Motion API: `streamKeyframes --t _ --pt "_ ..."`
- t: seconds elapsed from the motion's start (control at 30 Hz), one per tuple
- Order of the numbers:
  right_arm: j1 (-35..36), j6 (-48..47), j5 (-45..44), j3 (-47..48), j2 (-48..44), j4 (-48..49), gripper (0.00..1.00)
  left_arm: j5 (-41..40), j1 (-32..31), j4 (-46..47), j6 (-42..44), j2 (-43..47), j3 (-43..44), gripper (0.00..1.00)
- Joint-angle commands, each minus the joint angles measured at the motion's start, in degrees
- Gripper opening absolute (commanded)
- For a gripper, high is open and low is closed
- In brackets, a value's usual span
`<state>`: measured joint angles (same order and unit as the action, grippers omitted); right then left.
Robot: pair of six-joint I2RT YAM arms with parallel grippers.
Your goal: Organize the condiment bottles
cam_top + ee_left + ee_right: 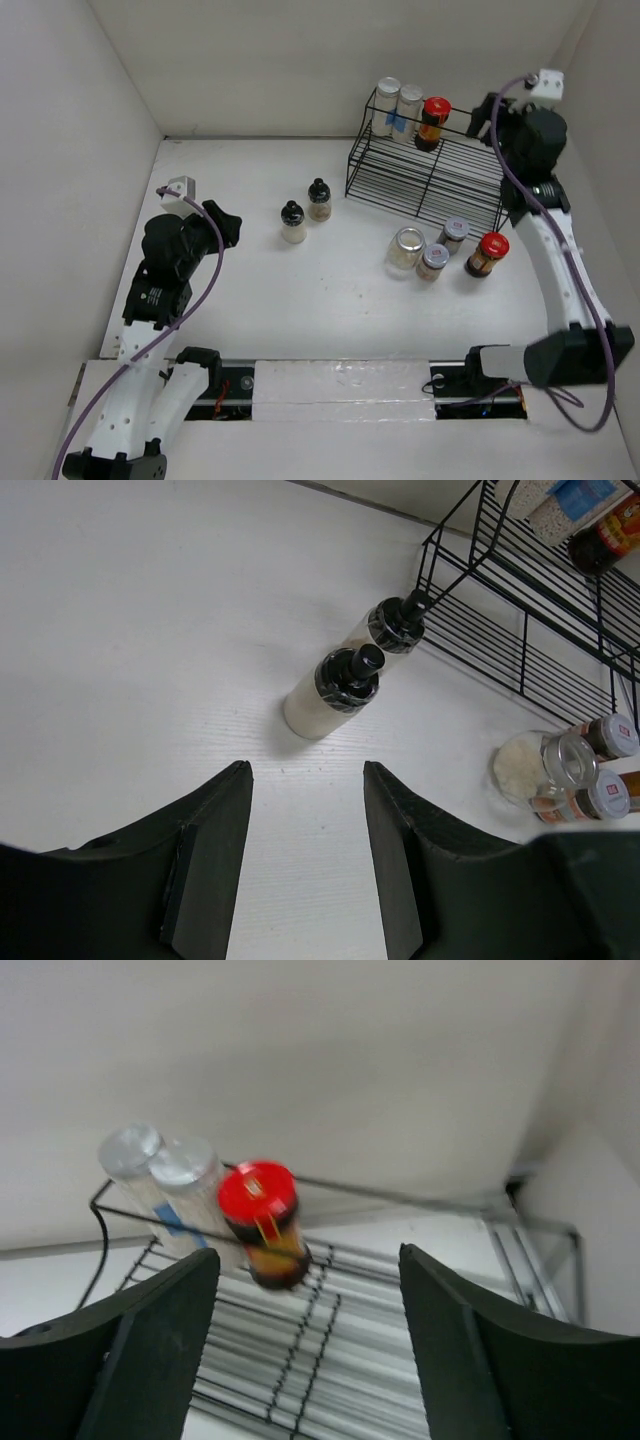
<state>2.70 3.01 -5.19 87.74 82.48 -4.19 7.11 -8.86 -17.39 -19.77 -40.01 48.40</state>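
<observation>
White table (pixel 250 290), red-capped amber bottle (pixel 434 122) upright on wire rack (pixel 420 180); left tool (pixel 305 770) and right tool (pixel 308 1260) spread, empty.

The wire rack (pixel 425 178) is metal, the table (pixel 250 290) matt, the red-capped bottle (pixel 434 122) glossy.

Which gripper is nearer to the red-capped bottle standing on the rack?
Right. The right gripper hovers just beside the red-capped bottle on the rack; the left gripper is far off on the other side.
</observation>
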Motion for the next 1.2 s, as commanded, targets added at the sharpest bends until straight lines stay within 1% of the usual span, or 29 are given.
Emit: streamKeyframes --t 0.0,0.03,0.07,0.1,0.13,0.17,0.23,0.27,0.33,0.4,0.47,0.63,0.77,0.83,0.93,0.97,1.0,1.07,1.17 --pt "-1.99 7.96 -11.83 -16.76 -12.65 3.56 0.77 0.8 0.34 2.09 0.61 1.51 -0.24 0.44" --pt "-2.87 9.46 -12.9 -27.52 -16.35 6.62 0.77 0.8 0.34 2.09 0.61 1.51 -0.24 0.44" --pt "-2.88 10.78 -13.44 -32.24 -23.08 8.56 0.77 0.8 0.34 2.09 0.61 1.51 -0.24 0.44" --pt "-4.18 11.32 -17.79 -43.6 -32.72 4.93 0.84 0.8 -0.27 2.09 0.61 2.04 -0.24 0.44" --pt "-4.19 11.93 -17.84 -43.71 -34.56 4.89 0.84 0.8 -0.28 2.09 0.61 2.04 -0.24 0.44" --pt "-4.19 11.94 -19.14 -44.76 -35.97 3.24 0.9 0.8 -0.28 2.62 0.61 2.04 -0.24 0.44" --pt "-4.19 11.94 -19.94 -48.17 -38.61 -0.01 0.95 1.41 -0.28 2.62 0.61 2.04 -0.24 0.44" --pt "-4.19 12.55 -20.9 -49.5 -38.62 -0.64 0.99 1.41 -0.28 2.62 0.61 2.04 -0.24 0.44" --pt "-4.72 13.51 -21.44 -51.26 -38.62 -3.18 0.99 0.89 -1.5 2.62 0.61 2.56 0.28 0.44" --pt "-5.42 15.28 -20.21 -54.07 -37.92 -3.2 0.99 0.88 -1.51 2.62 0.61 2.57 0.29 0.44" --pt "-6.04 15.28 -16.62 -55.57 -36.26 -1.44 0.99 1.41 -1.51 2.62 0.61 3.1 0.29 0.44" --pt "-7.79 16.07 -15.02 -55.58 -30.28 -0.91 0.99 1.41 -1.51 2.62 0.61 3.1 0.29 0.44" --pt "-9.47 16.68 -12.22 -55.58 -28.42 -0.3 0.99 1.41 -1.51 2.62 0.61 3.71 0.29 0.44" --pt "-10.08 16.68 -12.21 -56.1 -27.82 0.23 0.99 1.41 -1.51 2.62 0.61 3.71 0.29 0.44" --pt "-11.57 17.3 -9.5 -56.1 -26.06 0.76 0.95 1.41 -1.51 2.62 0.61 3.71 0.29 0.44" --pt "-11.58 17.3 -8.62 -56.1 -26.05 0.76 0.89 1.41 -1.51 2.62 0.61 3.71 0.29 0.44" --pt "-12.19 17.3 -8.09 -56.1 -25.36 0.76 0.85 1.41 -1.51 2.62 0.61 3.71 0.29 0.44" --pt "-12.19 17.99 -8.08 -56.1 -25.35 0.76 0.84 1.41 -1.51 2.62 0.61 4.24 0.29 0.44" --pt "-12.19 18.7 -7.55 -57.24 -27.71 0.76 0.8 1.41 -1.51 2.62 0.61 4.24 0.29 0.44"
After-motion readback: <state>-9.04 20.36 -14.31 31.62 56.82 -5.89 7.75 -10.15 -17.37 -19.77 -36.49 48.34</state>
